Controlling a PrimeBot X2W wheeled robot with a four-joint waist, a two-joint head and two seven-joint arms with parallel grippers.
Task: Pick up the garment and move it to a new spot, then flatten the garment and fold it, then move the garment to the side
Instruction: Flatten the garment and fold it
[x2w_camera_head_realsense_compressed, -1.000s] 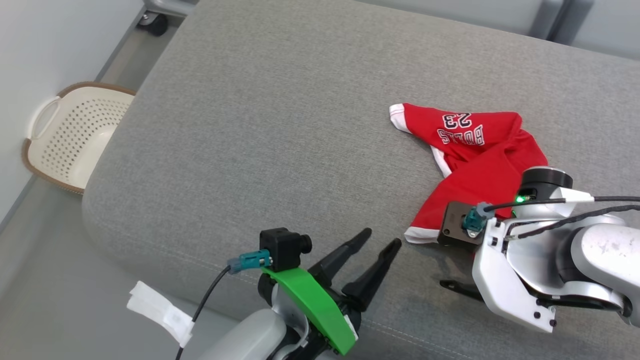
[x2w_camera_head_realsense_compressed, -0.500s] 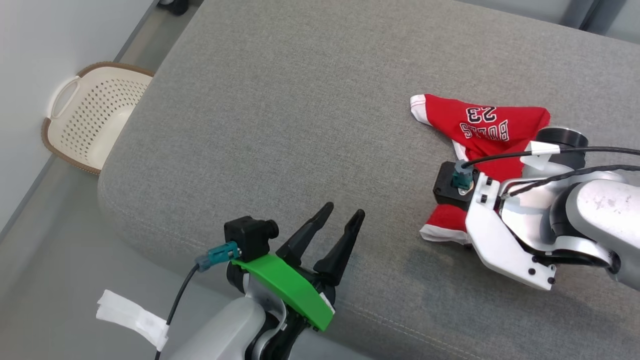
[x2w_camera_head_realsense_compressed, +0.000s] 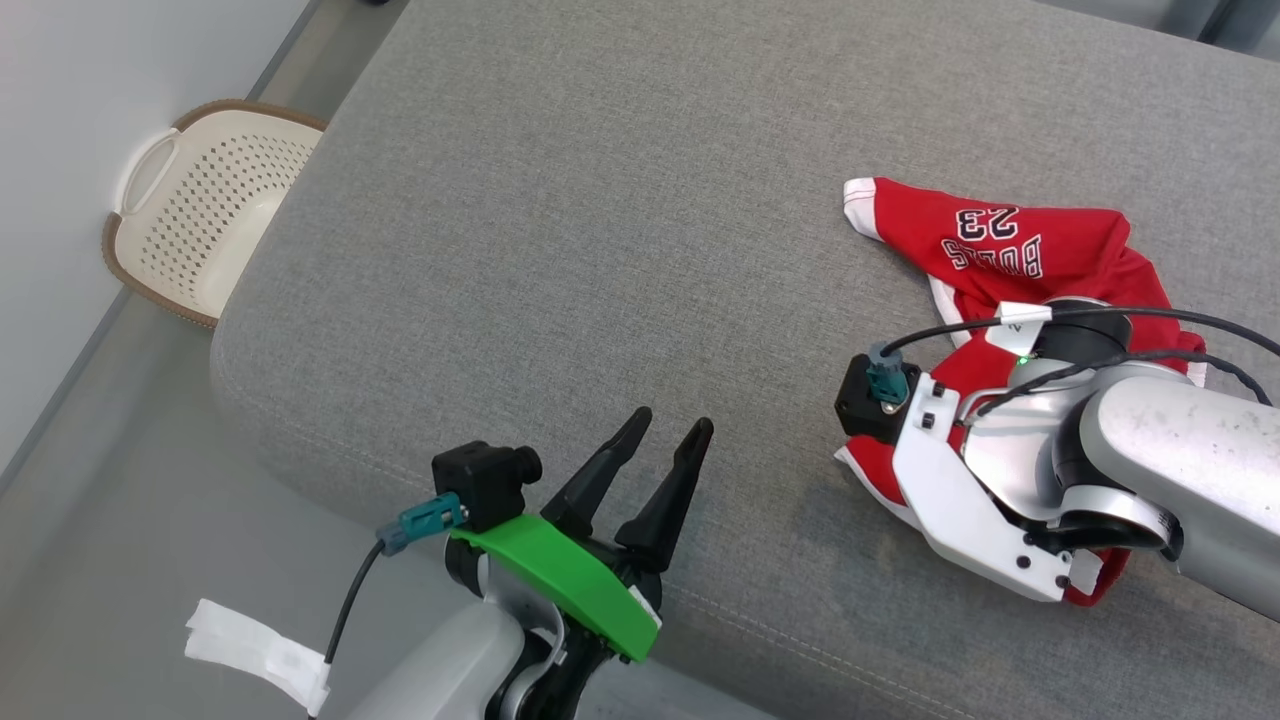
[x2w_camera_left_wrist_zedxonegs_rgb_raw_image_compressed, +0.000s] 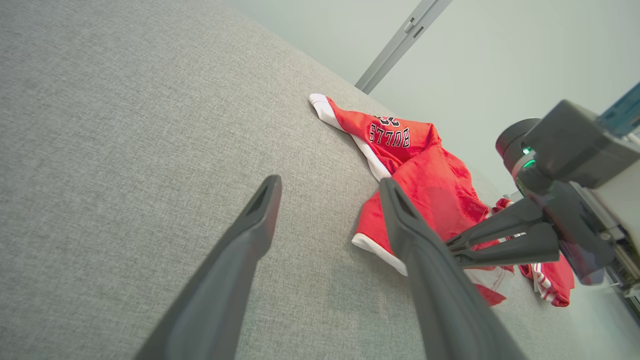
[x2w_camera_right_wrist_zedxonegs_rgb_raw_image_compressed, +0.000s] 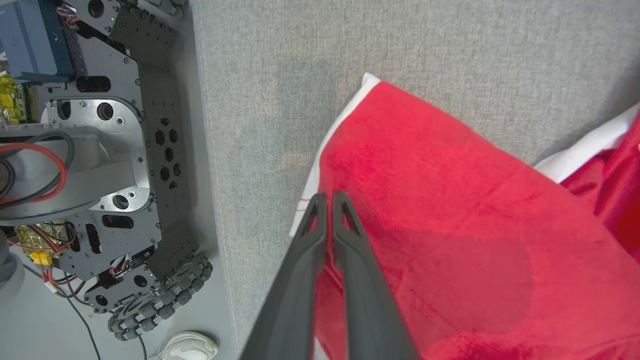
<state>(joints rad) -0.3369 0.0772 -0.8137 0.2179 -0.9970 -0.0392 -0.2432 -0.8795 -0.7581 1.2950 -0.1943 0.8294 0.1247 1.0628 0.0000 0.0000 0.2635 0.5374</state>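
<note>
The grey cushion (x2w_camera_head_realsense_compressed: 600, 250) is being used as the whole work surface, and the largest risk is being posed by its near edge. The red garment (x2w_camera_head_realsense_compressed: 1010, 250) is lying crumpled at the right, close to that edge, so a careless drag could be sending it over onto the floor.

Next, the cloth itself: only a thin pinch at the near white hem is being taken. It could be slipping free on the lift, or be raised as a twisted bunch that is harder to flatten.

The right gripper (x2w_camera_right_wrist_zedxonegs_rgb_raw_image_compressed: 330, 200) is being held with its fingers almost together on that hem, seemingly clamped on fabric. The left gripper (x2w_camera_head_realsense_compressed: 672, 422), fingers being held well apart and empty, is hovering over bare cushion near the garment, where trailing cloth could be snagged on it during a leftward carry.

Around this, the robot's base (x2w_camera_right_wrist_zedxonegs_rgb_raw_image_compressed: 125, 150) is being seen below the cushion edge. A perforated basket (x2w_camera_head_realsense_compressed: 200, 230) is sitting on the floor, well apart, and no obstacle is being seen on the cushion's left stretch.
</note>
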